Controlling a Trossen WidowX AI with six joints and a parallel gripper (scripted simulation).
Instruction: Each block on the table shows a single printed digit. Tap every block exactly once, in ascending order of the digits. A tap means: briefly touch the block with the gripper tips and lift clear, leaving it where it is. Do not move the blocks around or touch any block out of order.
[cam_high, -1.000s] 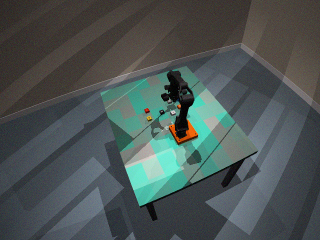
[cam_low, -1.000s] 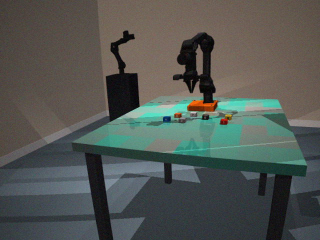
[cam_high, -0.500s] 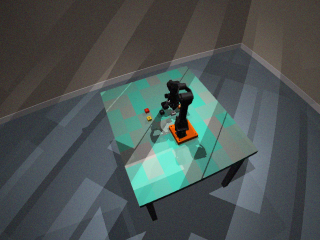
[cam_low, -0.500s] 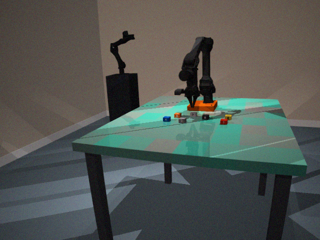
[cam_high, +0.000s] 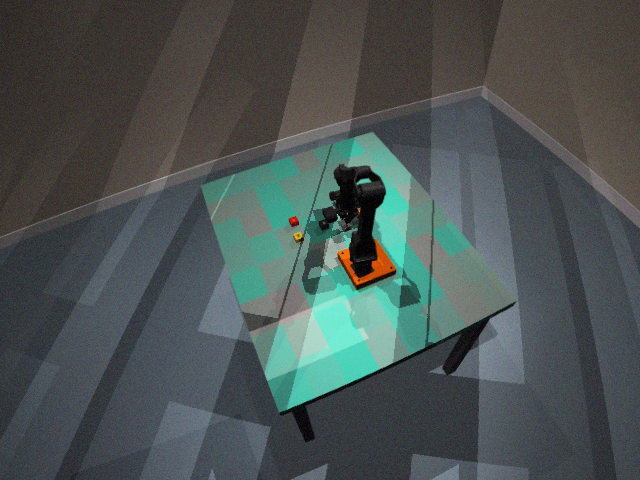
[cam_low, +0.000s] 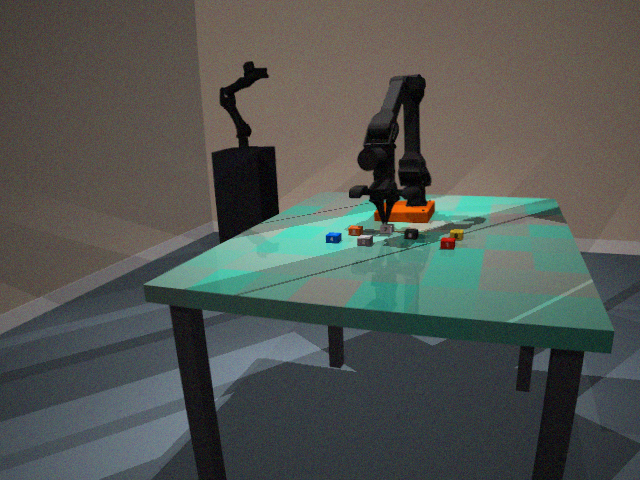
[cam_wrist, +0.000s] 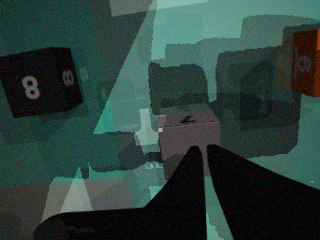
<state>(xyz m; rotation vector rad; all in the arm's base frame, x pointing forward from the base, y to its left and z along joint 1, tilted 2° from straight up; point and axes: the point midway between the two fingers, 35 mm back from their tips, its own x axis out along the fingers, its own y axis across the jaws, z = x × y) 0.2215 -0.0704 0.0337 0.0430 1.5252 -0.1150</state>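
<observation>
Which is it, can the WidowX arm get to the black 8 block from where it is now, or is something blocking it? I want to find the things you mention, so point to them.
Probably yes: the black 8 block (cam_low: 411, 234) (cam_wrist: 35, 85) stands apart from the 7 block (cam_low: 386, 229) (cam_wrist: 190, 145), with nothing visible between them, though the gripper (cam_low: 385, 223) (cam_wrist: 202, 153) should lift first.
</observation>
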